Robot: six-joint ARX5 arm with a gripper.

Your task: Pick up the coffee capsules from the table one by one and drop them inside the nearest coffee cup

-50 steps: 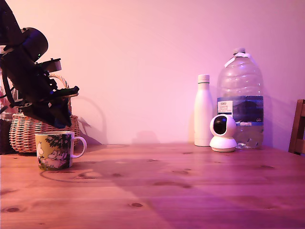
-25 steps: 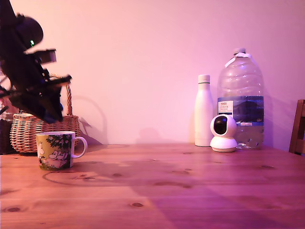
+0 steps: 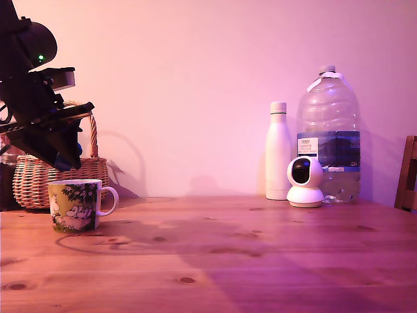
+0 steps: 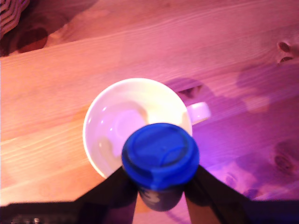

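The coffee cup [image 3: 75, 205] stands on the wooden table [image 3: 228, 261] at the exterior view's left, handle [image 3: 109, 199] toward that view's right. My gripper [image 3: 65, 162] hangs just above the cup. In the wrist view my gripper [image 4: 160, 179] is shut on one dark-blue coffee capsule [image 4: 160, 156], held over the cup [image 4: 117, 121] near its rim on the handle side. The capsule covers part of the cup's white inside. What shows of the inside is bare.
A wicker basket [image 3: 39, 179] stands right behind the cup and arm. At the back right of the exterior view are a white bottle [image 3: 278, 151], a big water jug [image 3: 329, 130] and a small white camera [image 3: 305, 182]. A chair edge [image 3: 407, 173] shows at far right.
The arm has swung toward the exterior view's left and risen a little, from close over the cup's rim to slightly higher above it. The cup has not moved.
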